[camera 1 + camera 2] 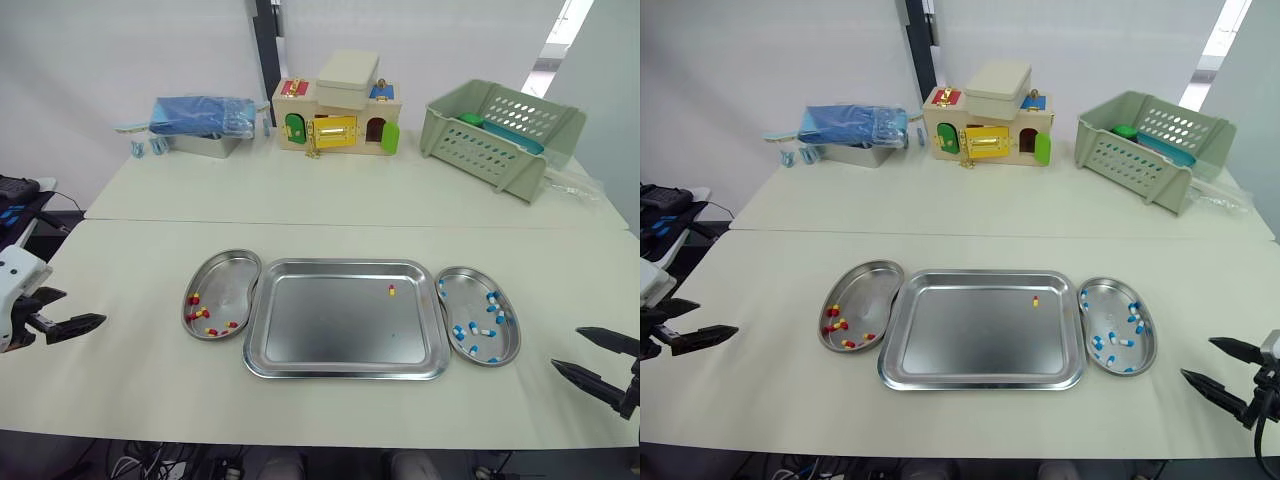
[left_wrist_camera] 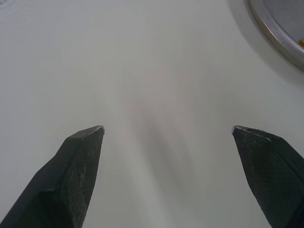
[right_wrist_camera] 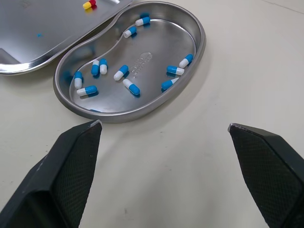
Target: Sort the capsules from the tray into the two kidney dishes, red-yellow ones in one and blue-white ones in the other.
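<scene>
Spanning the frame, a pale table [image 1: 140, 250] is backed by a white wall [image 1: 100, 50]. One red-yellow capsule [image 1: 392, 290] is seen upper right in the tray [image 1: 330, 325], long axis roughly upright. Left gripper [image 1: 85, 307] and right gripper [image 1: 566, 348] are held open at the lower corners.

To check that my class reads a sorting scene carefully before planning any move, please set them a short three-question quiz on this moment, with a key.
1. How many capsules lie in the tray? A) none B) one C) five
2. True or false: the right pincer is shut on a capsule.
3. Fill in: the left kidney dish holds ___ capsules.
Key: 1 B, a single red-yellow capsule. 2 False, it is open and holds nothing. 3 red-yellow.
</scene>
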Robot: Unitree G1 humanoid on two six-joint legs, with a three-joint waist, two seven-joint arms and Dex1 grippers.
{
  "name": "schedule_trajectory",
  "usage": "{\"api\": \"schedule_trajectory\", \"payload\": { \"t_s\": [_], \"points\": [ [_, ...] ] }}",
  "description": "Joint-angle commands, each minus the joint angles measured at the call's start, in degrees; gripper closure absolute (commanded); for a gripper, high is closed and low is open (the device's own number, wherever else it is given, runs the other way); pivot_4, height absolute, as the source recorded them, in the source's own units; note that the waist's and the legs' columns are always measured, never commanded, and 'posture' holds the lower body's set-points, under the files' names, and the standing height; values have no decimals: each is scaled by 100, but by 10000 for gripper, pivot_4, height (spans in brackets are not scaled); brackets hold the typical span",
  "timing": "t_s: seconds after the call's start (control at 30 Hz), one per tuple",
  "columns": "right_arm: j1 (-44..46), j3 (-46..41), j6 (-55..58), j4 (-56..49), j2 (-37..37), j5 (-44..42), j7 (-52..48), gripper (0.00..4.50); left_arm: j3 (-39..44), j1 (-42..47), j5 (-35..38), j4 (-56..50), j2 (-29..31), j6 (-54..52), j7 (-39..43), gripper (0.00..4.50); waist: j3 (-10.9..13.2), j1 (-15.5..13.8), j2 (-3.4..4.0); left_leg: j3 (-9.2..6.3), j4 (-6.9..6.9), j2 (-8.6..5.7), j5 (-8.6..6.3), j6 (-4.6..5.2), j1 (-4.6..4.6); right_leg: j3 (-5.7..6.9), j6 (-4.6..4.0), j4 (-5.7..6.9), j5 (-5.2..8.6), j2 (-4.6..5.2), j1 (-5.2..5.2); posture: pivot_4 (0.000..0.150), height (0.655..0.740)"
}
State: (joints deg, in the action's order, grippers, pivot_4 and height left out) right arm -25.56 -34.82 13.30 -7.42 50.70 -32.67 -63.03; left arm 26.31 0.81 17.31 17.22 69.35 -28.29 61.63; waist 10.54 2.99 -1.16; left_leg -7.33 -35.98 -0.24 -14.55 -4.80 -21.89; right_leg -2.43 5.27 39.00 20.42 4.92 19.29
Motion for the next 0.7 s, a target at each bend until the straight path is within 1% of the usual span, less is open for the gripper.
{"api": "schedule_trajectory", "payload": {
  "t_s": [0.03, 0.1, 0.2, 0.3, 0.37, 0.47, 0.57, 0.7],
  "points": [
    [-100, -176, 18, -336, -81, -28, -46, 0, 229, 25, 167, -296, -26, -15, 101, 350, 0, -3, 0, 0, 0, 0, 0, 0, 0, 0, 0, 0, 0, 0, 0, 1500, 7400],
    [-342, -164, -39, -650, -225, -43, -113, 0, 155, 22, 308, -597, -77, -55, 247, 350, 0, -4, 0, 0, 0, 0, 0, 0, 0, 0, 0, 0, 0, 0, 0, 1500, 7400],
    [-896, 46, -116, -1369, -591, -46, -166, 0, -123, 223, 780, -1489, -333, -431, 389, 350, 0, -65, 0, -6, 1, 1, 0, 0, -6, 5, 0, -2, 0, 0, -1, 1500, 7400],
    [-1215, 400, -194, -2106, -1056, -48, 48, 0, -736, 833, 1233, -2464, -806, -968, 125, 350, -1, -120, -1, -5, -9, 0, 0, -1, -7, 4, 1, 0, 0, 1, -4, 1500, 7400],
    [-1395, 682, -221, -2539, -1316, 3, 191, 0, -1052, 1174, 1411, -2925, -1062, -1260, -53, 350, -3, -121, 0, -8, -12, -2, 0, -1, -6, 5, 2, 2, -1, 1, -8, 1500, 7400],
    [-1583, 1249, -529, -2965, -1692, 448, 462, 0, -1496, 1652, 1649, -3409, -1525, -1484, -246, 350, -4, -90, 0, -12, -11, 0, 0, -1, -6, 7, 2, 1, -1, -1, -6, 1500, 7400],
    [-1633, 1658, -675, -3046, -1927, 743, 701, 0, -2043, 1971, 1622, -3523, -1852, -1452, -193, 350, -5, -36, 1, -7, -10, 0, 1, -1, -5, 2, 2, 1, -1, -2, -3, 1500, 7400],
    [-1564, 2006, -799, -3015, -2145, 979, 1024, 0, -3030, 2469, 1169, -3237, -2298, -1064, -36, 350, -5, -46, 2, -7, -11, -2, 1, -2, 1, 1, 2, 4, -1, -2, -8, 1500, 7400]
  ]
}}
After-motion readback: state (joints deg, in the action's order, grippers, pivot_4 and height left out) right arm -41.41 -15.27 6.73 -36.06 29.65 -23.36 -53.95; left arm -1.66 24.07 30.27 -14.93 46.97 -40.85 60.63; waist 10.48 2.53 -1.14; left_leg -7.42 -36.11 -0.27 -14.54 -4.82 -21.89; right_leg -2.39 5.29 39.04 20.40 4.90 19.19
